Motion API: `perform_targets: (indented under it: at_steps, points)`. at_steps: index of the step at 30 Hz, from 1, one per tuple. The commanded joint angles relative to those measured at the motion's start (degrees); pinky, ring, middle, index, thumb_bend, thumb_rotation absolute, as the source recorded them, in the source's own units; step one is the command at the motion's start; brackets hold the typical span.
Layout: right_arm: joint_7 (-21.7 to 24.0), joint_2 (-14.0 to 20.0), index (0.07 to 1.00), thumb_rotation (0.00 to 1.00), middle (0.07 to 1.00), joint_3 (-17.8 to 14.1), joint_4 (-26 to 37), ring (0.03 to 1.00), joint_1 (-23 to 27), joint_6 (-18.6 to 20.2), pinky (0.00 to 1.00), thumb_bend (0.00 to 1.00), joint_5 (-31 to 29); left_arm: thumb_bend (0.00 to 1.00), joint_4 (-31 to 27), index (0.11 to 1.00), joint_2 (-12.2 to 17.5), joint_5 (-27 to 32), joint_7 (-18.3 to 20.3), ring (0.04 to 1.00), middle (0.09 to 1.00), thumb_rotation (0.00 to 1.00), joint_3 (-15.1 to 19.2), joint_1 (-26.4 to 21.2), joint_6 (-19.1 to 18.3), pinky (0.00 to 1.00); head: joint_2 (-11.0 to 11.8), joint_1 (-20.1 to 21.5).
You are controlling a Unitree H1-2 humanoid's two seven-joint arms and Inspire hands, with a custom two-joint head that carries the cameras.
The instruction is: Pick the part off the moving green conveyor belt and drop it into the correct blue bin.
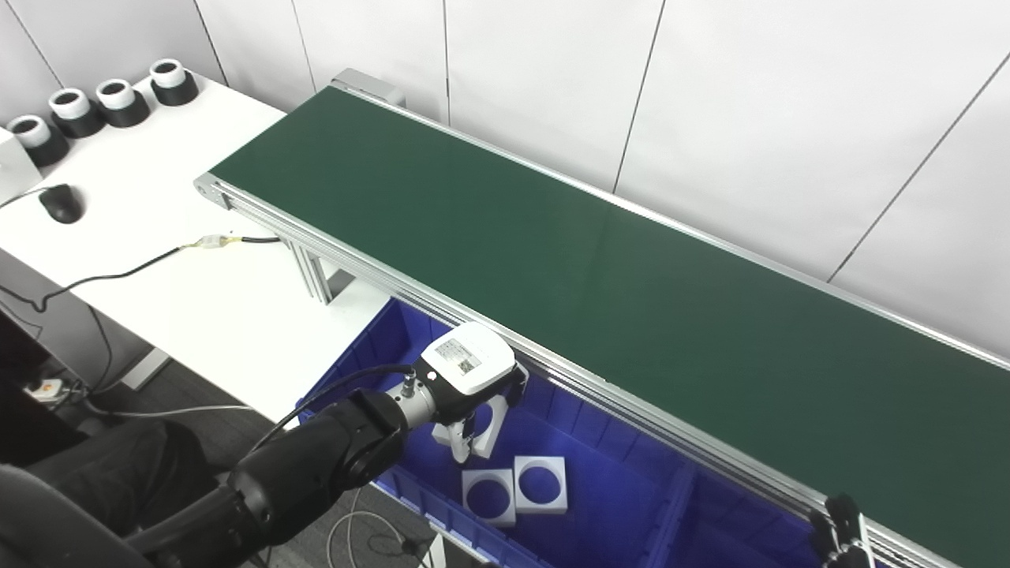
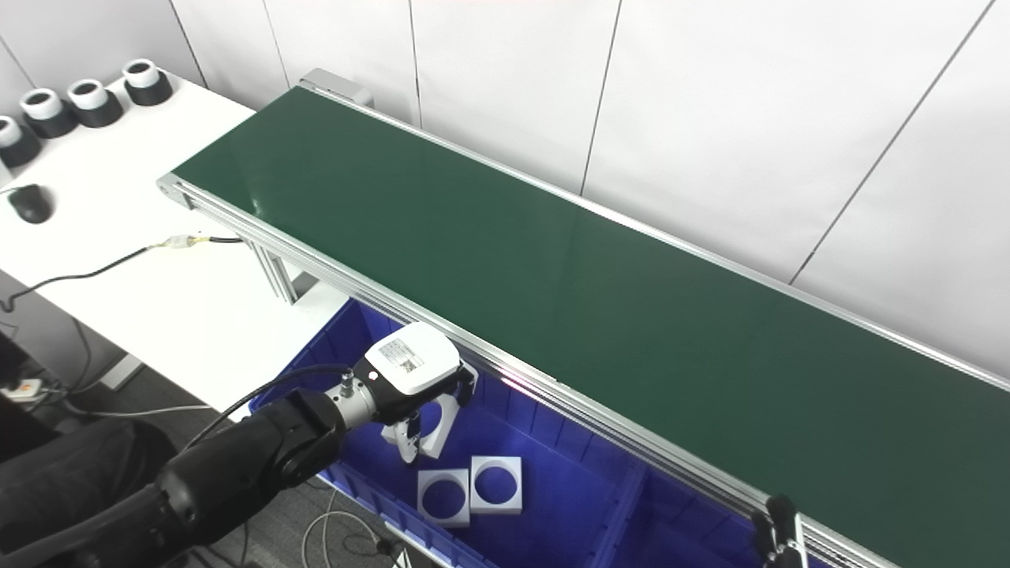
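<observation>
The green conveyor belt (image 1: 600, 260) runs from upper left to lower right, and no part shows on it. My left hand (image 1: 467, 377) hangs over the left compartment of the blue bin (image 1: 371, 347), just below the belt's near rail. Its fingers (image 1: 461, 446) point mostly sideways and close around a white square part with a round hole (image 1: 491, 426), held tilted on edge above the bin floor. Two more white square parts (image 1: 514, 489) lie flat in the same compartment. Only the dark fingertips of my right hand (image 2: 777, 525) show at the bottom right.
A divider (image 1: 678, 505) splits the bin into compartments. A white table (image 1: 158, 237) at left carries several black-and-white cylinders (image 1: 95, 99), a mouse (image 1: 61, 203) and a cable (image 1: 142, 268). A white panel wall stands behind the belt.
</observation>
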State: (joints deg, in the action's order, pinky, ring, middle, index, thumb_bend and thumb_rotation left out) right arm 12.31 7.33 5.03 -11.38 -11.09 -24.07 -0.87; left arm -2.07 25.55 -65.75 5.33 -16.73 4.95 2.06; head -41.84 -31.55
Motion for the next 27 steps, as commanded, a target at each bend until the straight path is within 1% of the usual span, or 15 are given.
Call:
perform_targets:
  at_steps: [1, 2, 5, 12, 14, 17, 19, 20, 22, 23, 25, 26, 27]
  points:
    - [0.19, -0.27, 1.000, 0.97, 0.988, 0.03, 2.09, 0.963, 0.24, -2.86, 0.96, 0.86, -0.13, 0.95, -2.73, 0.632, 2.05, -0.70, 1.30, 0.620, 0.654, 0.23, 0.28, -0.68, -1.11, 0.56, 0.02, 0.08]
    - [0.12, -0.25, 1.000, 0.97, 0.989, 0.05, 2.13, 0.962, 0.22, -2.86, 0.96, 0.86, -0.04, 0.98, -3.05, 0.661, 2.20, -0.64, 1.94, 0.650, 0.683, 0.27, 0.19, -0.67, -1.16, 0.59, 0.02, 0.08]
    - [0.02, -0.24, 1.000, 0.98, 0.989, 0.04, 1.98, 0.962, 0.26, -2.86, 0.95, 0.85, 0.06, 1.00, -3.34, 0.682, 2.52, -0.36, 2.76, 0.661, 0.696, 0.31, 0.02, -0.75, -0.99, 0.61, 0.06, 0.16]
    - [0.22, -0.43, 1.000, 0.98, 0.993, -0.03, 1.91, 0.964, 0.28, -2.86, 0.96, 0.86, -0.16, 1.00, -3.20, 0.676, 2.67, 0.41, 2.63, 0.656, 0.688, 0.31, -0.01, -0.87, -0.75, 0.60, 0.10, 0.39]
    - [0.45, -0.46, 1.000, 0.97, 0.995, -0.07, 1.89, 0.965, 0.29, -2.86, 0.96, 0.86, -0.33, 1.00, -3.09, 0.671, 2.58, 1.45, 1.68, 0.651, 0.683, 0.31, 0.21, -0.80, -0.05, 0.60, -0.11, 0.80]
    - [0.54, -0.47, 1.000, 0.98, 0.996, -0.13, 2.08, 0.964, 0.19, -2.86, 0.97, 0.86, -0.42, 1.00, -2.93, 0.644, 2.54, 3.66, -2.50, 0.609, 0.653, 0.27, 0.53, -0.54, 2.67, 0.56, -0.58, 1.75]
    - [0.57, -0.44, 1.000, 0.98, 0.996, -0.16, 2.20, 0.964, 0.12, -2.86, 0.97, 0.86, -0.47, 1.00, -2.91, 0.640, 2.66, 4.12, -3.53, 0.600, 0.647, 0.27, 0.42, -0.48, 3.17, 0.55, -0.58, 1.75]
    - [0.40, -0.40, 1.000, 0.98, 0.996, -0.10, 2.40, 0.964, -0.06, -2.86, 0.97, 0.86, -0.26, 1.00, -4.54, 0.639, 2.11, 7.35, -5.03, 0.599, 0.646, 0.27, 0.62, 0.12, 5.67, 0.55, -1.51, 4.15]
    - [0.09, -0.39, 1.000, 0.96, 0.992, 0.08, 2.76, 0.956, -0.39, -2.86, 0.95, 0.83, 0.16, 1.00, -7.94, 0.637, 0.94, 12.57, -6.99, 0.577, 0.637, 0.28, 0.86, 1.44, 9.36, 0.52, -2.17, 7.03]
    - [-0.03, -0.42, 1.000, 0.96, 0.990, 0.18, 2.88, 0.953, -0.51, -2.86, 0.94, 0.83, 0.32, 1.00, -9.37, 0.630, 0.45, 14.34, -7.43, 0.569, 0.634, 0.27, 0.90, 2.01, 10.45, 0.51, -2.29, 7.50]
    - [-0.11, -0.46, 1.000, 0.96, 0.989, 0.25, 2.96, 0.952, -0.58, -2.86, 0.94, 0.83, 0.45, 1.00, -10.42, 0.626, 0.06, 15.50, -7.46, 0.566, 0.633, 0.26, 1.03, 2.48, 11.17, 0.50, -2.29, 7.50]
    - [-0.73, -0.79, 1.000, 0.95, 0.981, 0.54, 2.91, 0.949, -0.75, -2.85, 0.93, 0.85, 1.09, 0.99, -12.85, 0.609, -1.13, 17.66, -8.05, 0.562, 0.629, 0.29, 0.61, 3.55, 12.79, 0.49, -3.45, 14.26]
    - [-1.41, -1.09, 1.000, 0.95, 0.980, 0.88, 2.90, 0.948, -0.89, -2.85, 0.93, 0.85, 1.80, 0.98, -15.16, 0.605, -2.48, 19.57, -8.74, 0.562, 0.628, 0.30, 0.22, 4.60, 14.40, 0.49, -3.57, 15.53]
